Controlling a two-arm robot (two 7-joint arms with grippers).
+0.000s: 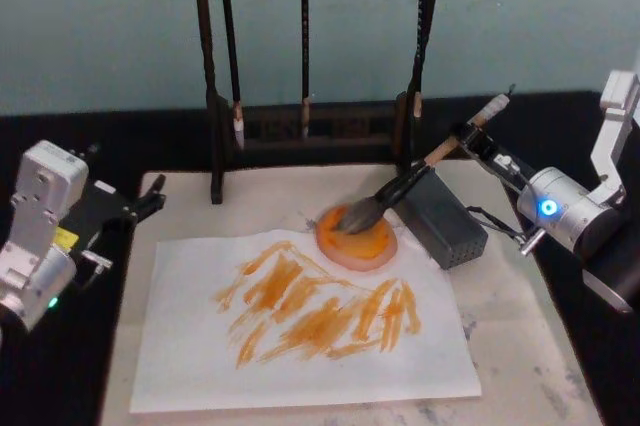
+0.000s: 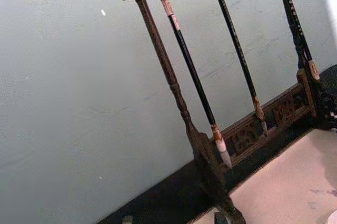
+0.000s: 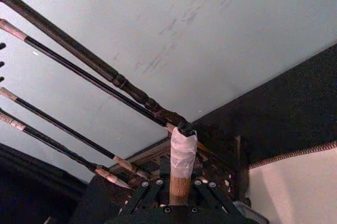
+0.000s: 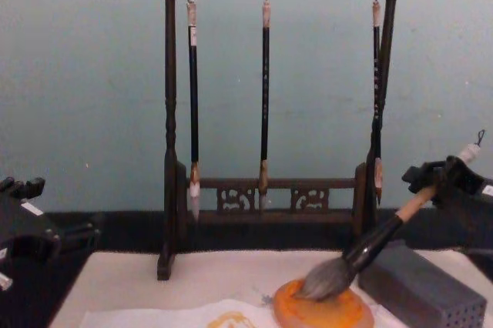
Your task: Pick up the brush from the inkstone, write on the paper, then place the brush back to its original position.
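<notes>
one brush (image 1: 420,168), probably light, stiff in the handle but soft in the bristles, leans with its head on the inkstone (image 1: 375,248); the right gripper (image 1: 476,140) is closed on the upper handle, a sensible hold; the left gripper (image 1: 143,202) is parked at the left.

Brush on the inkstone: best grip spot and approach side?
Grip the brush by its tan upper handle, just below the white cap, coming from the robot's right. It leans up that way off the inkstone, bristles down, handle end free above the grey block. The right gripper is clamped there.
</notes>
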